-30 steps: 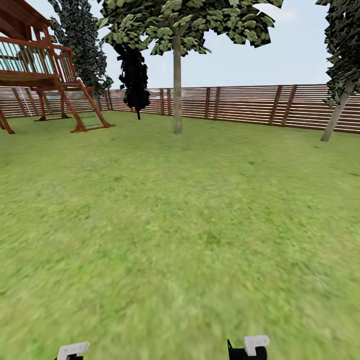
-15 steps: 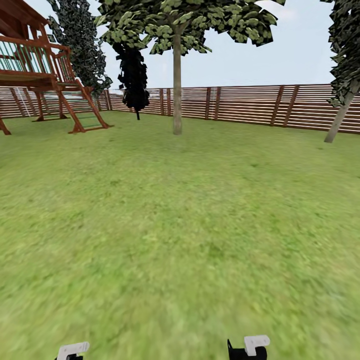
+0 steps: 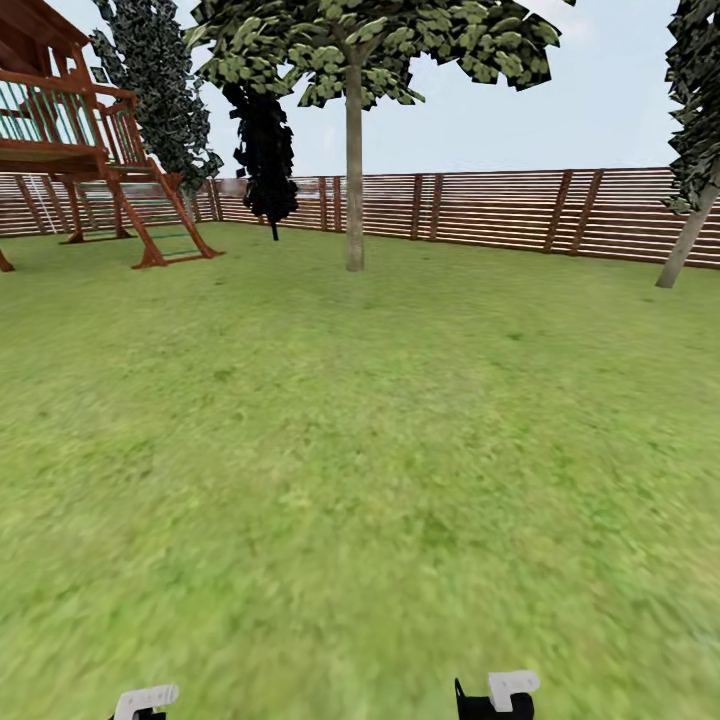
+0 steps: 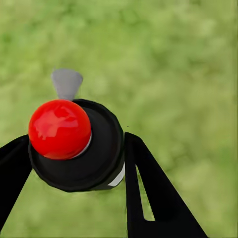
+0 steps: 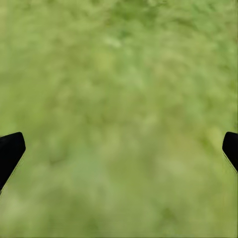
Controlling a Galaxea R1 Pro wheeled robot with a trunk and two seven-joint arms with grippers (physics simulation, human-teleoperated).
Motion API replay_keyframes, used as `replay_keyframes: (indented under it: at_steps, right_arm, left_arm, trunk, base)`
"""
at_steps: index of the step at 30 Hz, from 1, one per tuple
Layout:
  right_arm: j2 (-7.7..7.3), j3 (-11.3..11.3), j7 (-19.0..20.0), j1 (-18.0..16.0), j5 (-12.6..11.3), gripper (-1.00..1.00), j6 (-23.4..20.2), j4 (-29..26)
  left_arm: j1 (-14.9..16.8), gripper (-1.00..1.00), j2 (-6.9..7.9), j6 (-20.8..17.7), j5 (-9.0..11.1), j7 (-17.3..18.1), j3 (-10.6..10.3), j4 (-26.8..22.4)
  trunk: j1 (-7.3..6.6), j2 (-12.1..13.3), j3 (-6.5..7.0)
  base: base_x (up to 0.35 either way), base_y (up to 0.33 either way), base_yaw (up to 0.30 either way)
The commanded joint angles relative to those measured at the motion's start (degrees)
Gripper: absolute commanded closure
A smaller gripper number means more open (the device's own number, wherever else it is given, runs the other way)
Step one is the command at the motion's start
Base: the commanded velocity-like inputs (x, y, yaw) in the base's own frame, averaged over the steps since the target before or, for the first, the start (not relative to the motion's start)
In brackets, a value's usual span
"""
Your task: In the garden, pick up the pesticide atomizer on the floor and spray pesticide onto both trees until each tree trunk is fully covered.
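In the left wrist view my left gripper (image 4: 77,144) is shut on the pesticide atomizer (image 4: 79,148), a dark bottle with a red ball top and a small grey nozzle, held over grass. My right gripper (image 5: 121,148) is open over bare lawn, fingers wide apart. Ahead in the garden stands a tree (image 3: 354,60) with a straight pale tree trunk (image 3: 354,170), far across the lawn. A second tree's leaning trunk (image 3: 688,240) rises at the right edge by the fence. The concrete floor and the pesticide are out of view.
A wooden play tower with a ladder (image 3: 90,150) stands at the far left. A narrow near-black tree (image 3: 265,140) and a brown slat fence (image 3: 480,210) close off the back. Open grass (image 3: 360,450) stretches between me and the trees.
The whole head view has shifted slightly: the play tower slid left and the right tree slid right, so the camera has moved forward. Arms look unchanged.
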State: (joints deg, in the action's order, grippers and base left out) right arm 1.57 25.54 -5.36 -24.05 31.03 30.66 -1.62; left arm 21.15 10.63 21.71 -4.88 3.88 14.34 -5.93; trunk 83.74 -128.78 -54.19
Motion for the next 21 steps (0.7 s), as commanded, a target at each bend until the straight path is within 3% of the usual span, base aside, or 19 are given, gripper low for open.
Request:
replay_keyframes:
  at_steps: [1,21]
  right_arm:
    - [0.01,0.21,-0.44,-0.03,0.61,-1.00,0.10,0.04]
    - [0.01,0.21,-0.44,-0.03,0.61,-1.00,0.10,0.04]
  left_arm:
    - [0.04,1.00,0.03,0.18,-0.50,0.19,0.53,0.05]
    - [0.03,1.00,0.09,0.25,-0.51,0.16,0.53,0.04]
  trunk:
    - [0.03,-0.02,-0.05]
    - [0.03,-0.02,-0.05]
  base:
    - [0.322,0.000,0.000]
    - [0.340,0.000,0.000]
